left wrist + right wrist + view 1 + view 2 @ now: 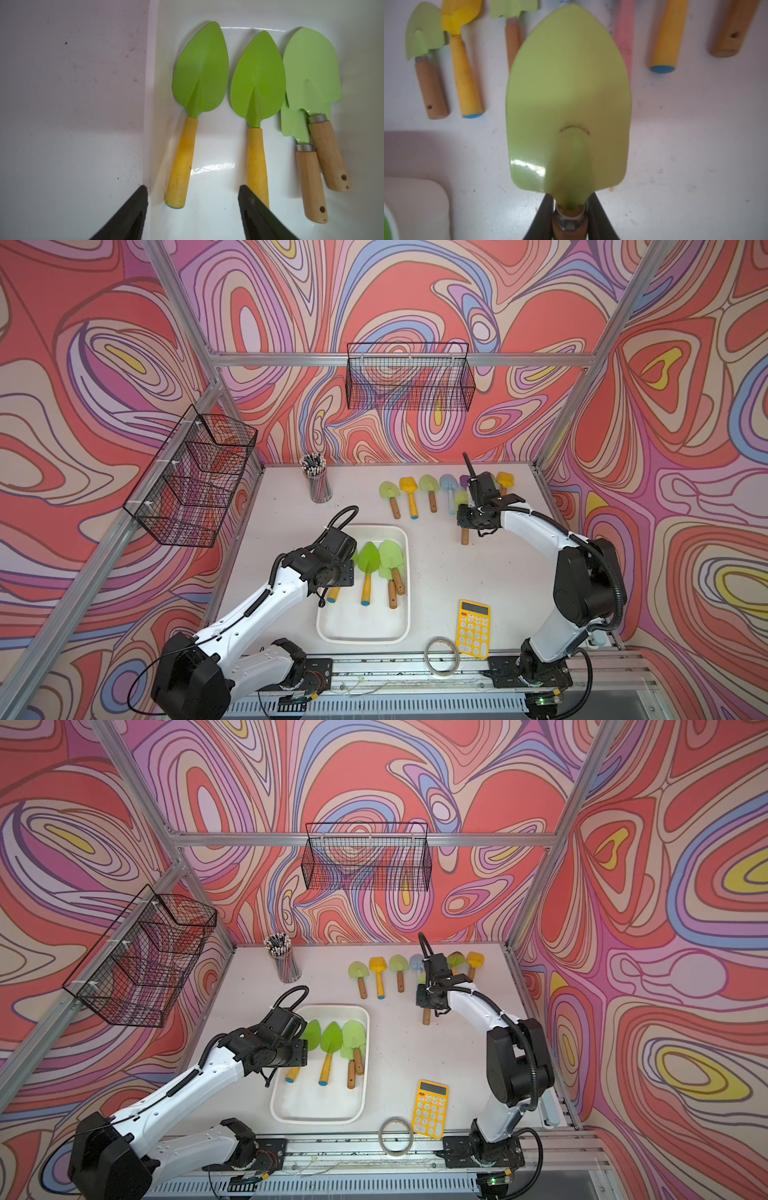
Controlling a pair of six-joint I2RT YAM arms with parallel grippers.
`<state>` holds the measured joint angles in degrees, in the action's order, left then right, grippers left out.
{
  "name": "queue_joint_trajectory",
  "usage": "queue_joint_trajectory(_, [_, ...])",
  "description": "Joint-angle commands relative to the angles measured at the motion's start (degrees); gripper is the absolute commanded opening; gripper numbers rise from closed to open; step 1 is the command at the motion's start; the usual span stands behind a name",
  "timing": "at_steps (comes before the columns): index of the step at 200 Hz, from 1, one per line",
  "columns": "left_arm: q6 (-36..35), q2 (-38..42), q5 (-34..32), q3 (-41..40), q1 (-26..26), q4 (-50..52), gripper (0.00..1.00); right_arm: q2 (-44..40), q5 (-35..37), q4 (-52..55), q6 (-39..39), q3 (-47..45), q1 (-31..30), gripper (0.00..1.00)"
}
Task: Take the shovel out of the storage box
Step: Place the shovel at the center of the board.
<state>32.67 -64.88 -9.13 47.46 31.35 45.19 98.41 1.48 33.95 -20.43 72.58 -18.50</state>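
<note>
My right fingers (539,217) clamped on a pale-green wooden-handled shovel (569,93) beyond the shallow white plastic storage box (361,624), my left fingers (128,216) gape over a yellow-handled green shovel (192,120) inside it: next, lower and close.

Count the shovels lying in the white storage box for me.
4, all in the storage box: a dark green shovel nearest the left arm, a second dark green shovel beside it, then an upper pale green shovel overlapping a lower pale green shovel, partly covered.
</note>
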Motion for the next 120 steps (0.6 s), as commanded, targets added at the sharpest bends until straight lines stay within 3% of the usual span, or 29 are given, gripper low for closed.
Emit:
queue_joint_trajectory(1, [0.4, -0.3, -1.4, -0.4, -0.6, -0.1, 0.73, 1.5, -1.2, -1.3, -3.4, -0.5, -4.4, 0.16])
queue_joint_trajectory(120, [1.3, -2.6, -1.9, -1.5, -1.0, -2.3, 0.73, 11.3, -5.2, -5.9, -12.0, 0.0, -15.7, 0.15])
